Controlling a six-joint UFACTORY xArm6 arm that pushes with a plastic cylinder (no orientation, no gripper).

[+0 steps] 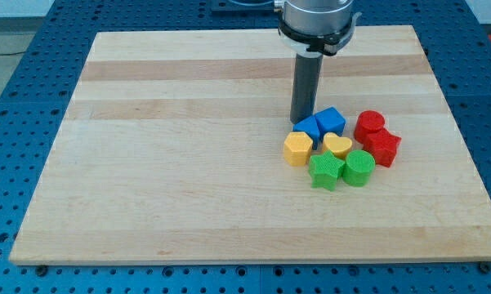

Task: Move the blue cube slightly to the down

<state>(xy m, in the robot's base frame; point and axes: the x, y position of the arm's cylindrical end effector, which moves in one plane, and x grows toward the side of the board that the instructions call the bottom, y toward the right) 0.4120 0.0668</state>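
The wooden board [188,163] fills most of the view and rests on a blue perforated table [16,73], which shows only around the board's edges. The arm [317,20] enters at the view's top and is cut off by the frame; only its lower collar and the dark rod [306,86] are visible. No jaws are fitted, so none can be reported as spread or pressed. My tip [300,122] stands on the board, touching or just beside the upper-left edge of the blue blocks; actual contact cannot be confirmed. All blocks form one tight cluster right of centre. The blue cube [330,121] sits at the cluster's top, with a second blue block [310,127] against its left side; that block's shape is hard to make out. Below lie a yellow block [297,149], a yellow heart [337,146], a green star [326,171] and a green cylinder [359,167]. At the right stand a red cylinder [370,124] and a red star [383,148].
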